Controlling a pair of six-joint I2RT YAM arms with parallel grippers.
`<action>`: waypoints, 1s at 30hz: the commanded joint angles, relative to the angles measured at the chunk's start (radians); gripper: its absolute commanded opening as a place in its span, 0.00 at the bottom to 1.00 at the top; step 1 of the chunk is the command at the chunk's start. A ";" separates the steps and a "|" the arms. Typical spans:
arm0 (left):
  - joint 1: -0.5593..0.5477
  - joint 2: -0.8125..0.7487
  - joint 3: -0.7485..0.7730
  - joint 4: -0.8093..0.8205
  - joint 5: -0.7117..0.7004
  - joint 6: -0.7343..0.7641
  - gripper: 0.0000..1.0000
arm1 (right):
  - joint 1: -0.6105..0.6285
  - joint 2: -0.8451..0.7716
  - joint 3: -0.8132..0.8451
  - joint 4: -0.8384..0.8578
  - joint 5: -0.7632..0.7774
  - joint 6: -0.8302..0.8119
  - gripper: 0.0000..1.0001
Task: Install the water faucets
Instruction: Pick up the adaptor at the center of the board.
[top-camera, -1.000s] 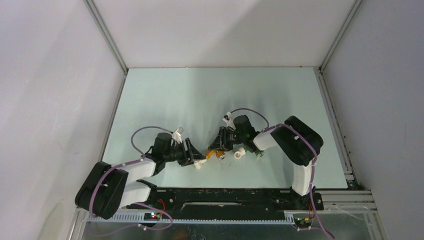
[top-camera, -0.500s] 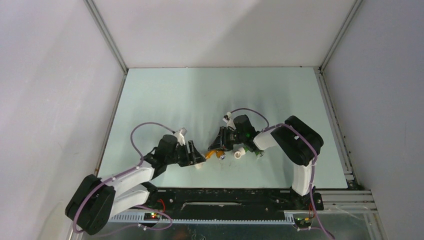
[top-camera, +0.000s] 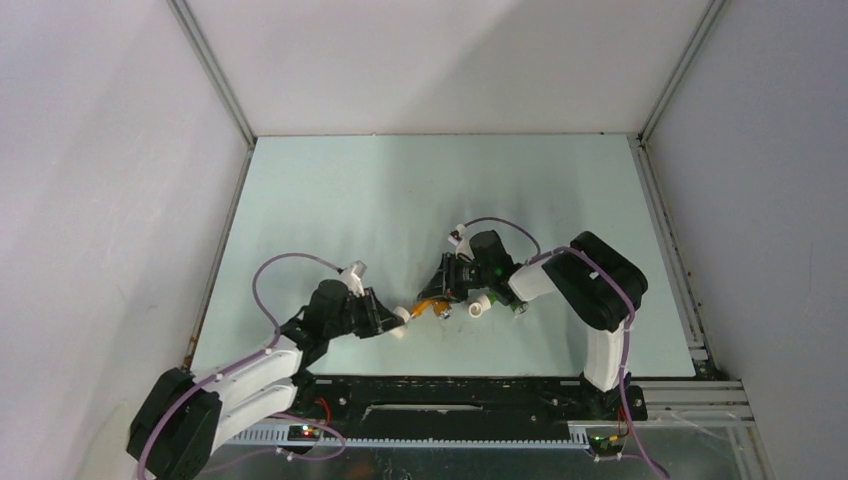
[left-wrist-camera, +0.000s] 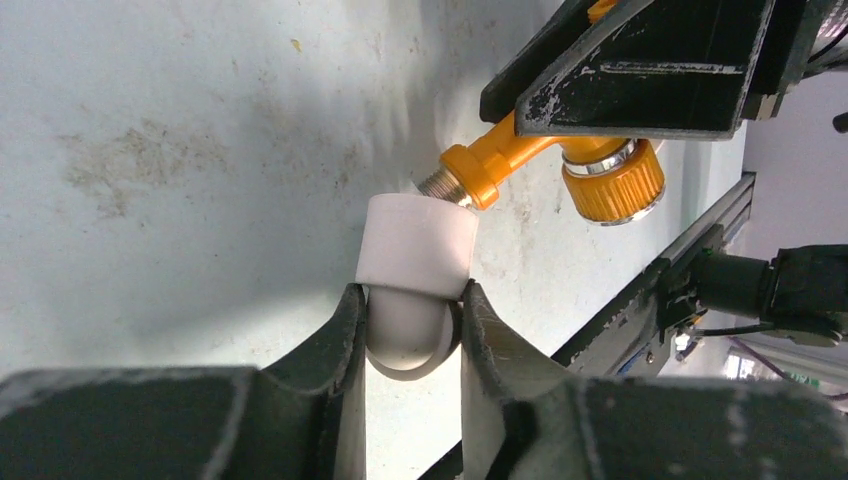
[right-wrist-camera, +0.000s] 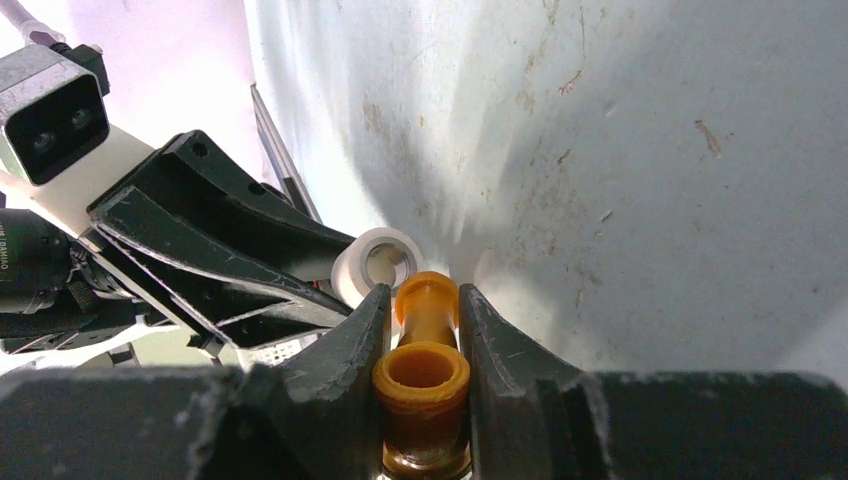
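My left gripper (top-camera: 393, 321) is shut on a white elbow fitting (left-wrist-camera: 415, 270), held just above the table; it also shows in the top view (top-camera: 399, 321). My right gripper (top-camera: 432, 301) is shut on the orange faucet (right-wrist-camera: 424, 372). In the left wrist view the faucet's metal threaded end (left-wrist-camera: 447, 183) sits at the mouth of the elbow fitting, touching it. In the right wrist view the fitting's open end (right-wrist-camera: 377, 264) faces the faucet's tip. The green faucet (top-camera: 519, 306) lies half hidden under the right arm.
A second white elbow fitting (top-camera: 478, 306) lies on the pale green table (top-camera: 420, 190) just right of the right gripper. Grey walls enclose the table at the back and sides. A black rail (top-camera: 450, 385) runs along the near edge.
My left gripper has closed on the white elbow fitting up against the orange faucet's end. The right arm has hardly moved.
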 joint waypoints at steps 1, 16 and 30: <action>-0.004 -0.059 0.046 -0.024 -0.038 0.024 0.00 | -0.008 -0.075 -0.010 0.043 -0.012 -0.008 0.00; -0.006 -0.259 0.332 -0.243 0.090 0.505 0.00 | -0.123 -0.632 0.013 -0.440 -0.018 -0.375 0.00; -0.009 -0.302 0.366 -0.028 0.634 0.695 0.00 | -0.035 -0.948 0.164 -0.554 -0.052 -0.566 0.00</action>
